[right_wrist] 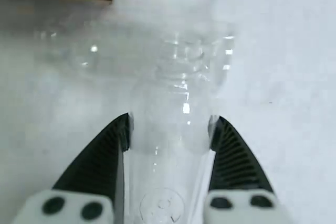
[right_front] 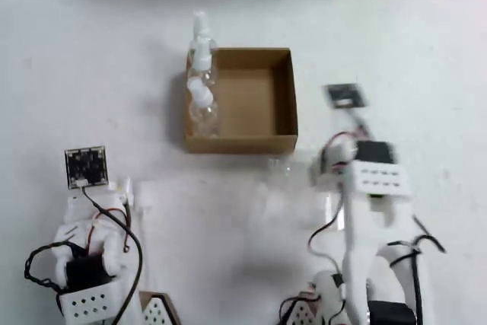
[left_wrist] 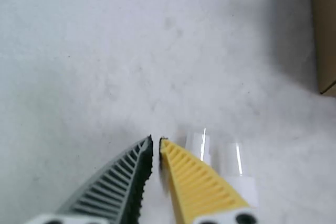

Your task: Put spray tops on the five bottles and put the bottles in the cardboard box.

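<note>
Your right claw (right_wrist: 170, 121) grasping an uncapped clear bottle (right_wrist: 173, 93) near the cardboard box (right_front: 240, 143), your left claw (left_wrist: 156, 142) clenched on nothing, white spray top (left_wrist: 202, 145) just beside it on the table (left_wrist: 105, 51), capped bottles (right_front: 202, 89) along one box wall.

Left gripper (left_wrist: 156, 141), jaws together — a white spray top (left_wrist: 231, 169) lies just beside.

left arm (right_front: 90, 260) folded back, wrist pointing down | left gripper (left_wrist: 156, 141): grey and yellow fingers (left_wrist: 197, 182) drawn nearly together, tips a sliver apart, nothing between them | right arm (right_front: 364, 218) stretched forward | right gripper (right_wrist: 170, 121): black fingers (right_wrist: 102, 163) clamped against both flanks of a clear bottle (right_wrist: 168, 182) lying between them
</note>
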You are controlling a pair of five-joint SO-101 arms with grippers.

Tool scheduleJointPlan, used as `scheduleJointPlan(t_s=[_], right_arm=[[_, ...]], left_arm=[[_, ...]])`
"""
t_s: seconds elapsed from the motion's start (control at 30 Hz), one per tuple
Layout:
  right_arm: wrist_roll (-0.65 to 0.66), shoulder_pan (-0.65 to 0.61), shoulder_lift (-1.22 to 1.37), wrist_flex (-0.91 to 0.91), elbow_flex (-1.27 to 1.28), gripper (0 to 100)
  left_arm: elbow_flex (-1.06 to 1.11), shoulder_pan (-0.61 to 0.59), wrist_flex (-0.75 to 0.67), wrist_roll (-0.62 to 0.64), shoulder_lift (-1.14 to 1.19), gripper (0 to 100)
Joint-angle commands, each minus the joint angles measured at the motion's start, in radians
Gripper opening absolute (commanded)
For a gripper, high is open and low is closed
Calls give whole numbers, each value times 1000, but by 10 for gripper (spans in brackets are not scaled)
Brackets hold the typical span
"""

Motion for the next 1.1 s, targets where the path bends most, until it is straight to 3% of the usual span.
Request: scheduleJointPlan(t_s=[0.0, 0.3, 0.57, 0.77, 0.93, 1.07], right_arm=[[107, 179, -24, -8, -98, 31], [543, 483, -12, -8, -132, 31], [796, 615, 70, -39, -68, 33], [806, 616, 254, -246, -34, 71], [812, 624, 286, -291, -37, 224], [812, 616, 275, -286, -66, 237]], left_arm=[[-5, -10, 5, -12, -24, 24], [-5, -10, 5, -12, -24, 24], [-5, -10, 8, -12, -24, 24], [-5, -10, 9, -12, -24, 24], [-5, -10, 9, -12, -24, 24], [-5, -10, 9, -12, -24, 24]])
